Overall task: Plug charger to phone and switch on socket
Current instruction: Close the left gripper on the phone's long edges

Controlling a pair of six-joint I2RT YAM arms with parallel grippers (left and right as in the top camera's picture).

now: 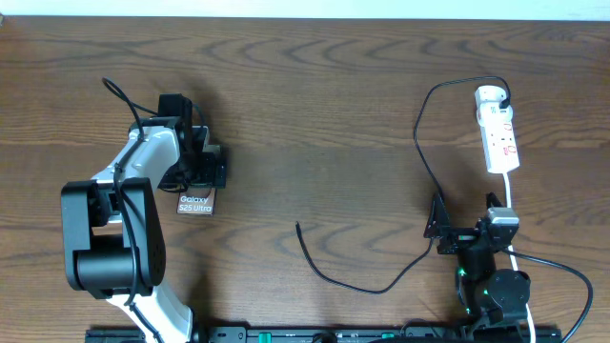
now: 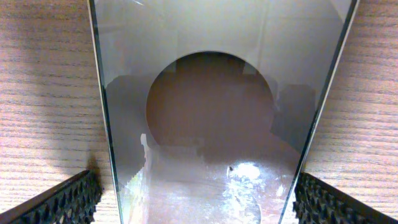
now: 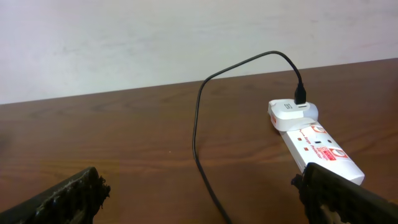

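Grey-brown phone (image 2: 211, 112) lies inside wide-spread left claw (image 2: 199, 208), ungrasped; right claw (image 3: 205, 199) released, socket (image 3: 317, 146) ahead.

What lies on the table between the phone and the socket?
In the overhead view, mostly bare table lies between the phone and the socket; only the charger cable crosses that stretch, its loose end out in the middle of the table.

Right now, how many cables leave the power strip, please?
2: charger plugged into the power strip's far end; white cord leaving its near end.
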